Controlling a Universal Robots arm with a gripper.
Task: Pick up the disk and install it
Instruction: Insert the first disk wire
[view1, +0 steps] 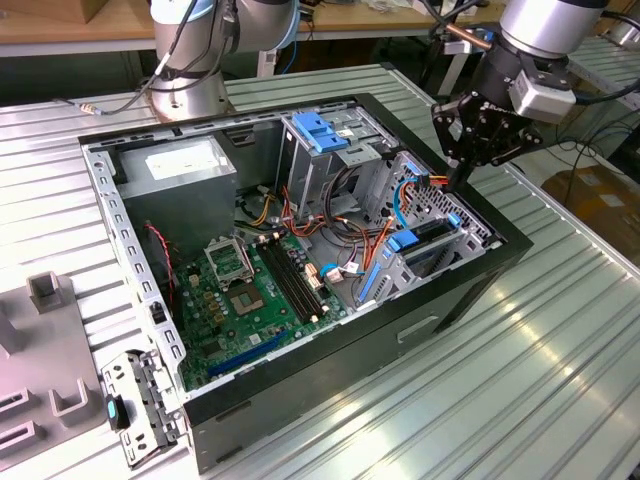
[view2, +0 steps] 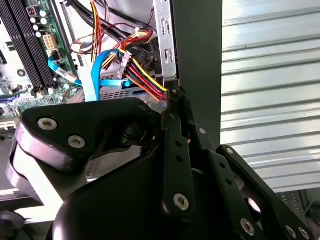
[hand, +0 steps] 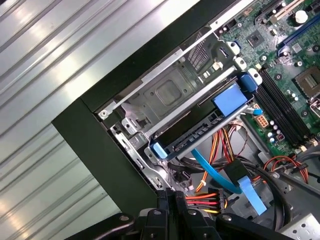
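Observation:
The disk (hand: 192, 132), a flat drive edged with bright blue rails, lies slotted in the grey drive cage (hand: 170, 92) at the corner of the open computer case (view1: 330, 350). In the exterior view the disk (view1: 432, 232) shows as blue strips in the cage on that view's right. My gripper (view1: 462, 178) hangs just above that cage, at the case's rim. In both wrist views its black fingers (hand: 166, 200) are closed on a cable connector. The gripper (view2: 172, 97) tips hold the end of a bundle of red, yellow and black wires (view2: 142, 75), apart from the disk.
A grey power-supply box (view1: 185, 165) and a blue bracket (view1: 318, 130) on a second cage stand at the case's back. The green motherboard (view1: 255, 290) lies on the case floor among loose cables. The arm's base (view1: 190, 70) and grey fixtures (view1: 50, 350) sit on the ribbed table (view1: 520, 380).

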